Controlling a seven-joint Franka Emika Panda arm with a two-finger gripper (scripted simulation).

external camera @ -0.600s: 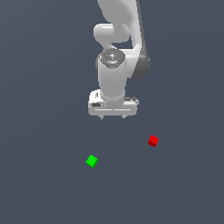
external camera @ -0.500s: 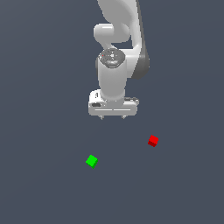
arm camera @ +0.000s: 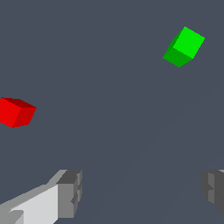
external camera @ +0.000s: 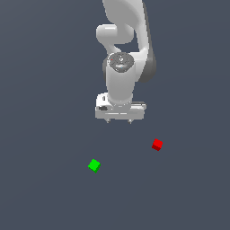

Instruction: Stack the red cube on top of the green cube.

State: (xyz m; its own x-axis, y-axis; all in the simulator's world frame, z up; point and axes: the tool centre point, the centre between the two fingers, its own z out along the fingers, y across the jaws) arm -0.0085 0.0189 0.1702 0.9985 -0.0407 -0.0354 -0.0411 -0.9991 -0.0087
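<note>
The red cube (external camera: 157,144) lies on the dark grey floor toward the exterior view's right. The green cube (external camera: 94,165) lies apart from it, lower and toward the exterior view's left. My gripper (external camera: 119,121) hangs above the floor behind both cubes, between them, open and empty, touching neither. In the wrist view the red cube (arm camera: 16,111) and the green cube (arm camera: 183,46) both show beyond the spread fingers (arm camera: 69,193), with nothing between the jaws.
A plain dark grey floor (external camera: 45,193) surrounds the cubes. The white arm (external camera: 123,49) rises behind the gripper.
</note>
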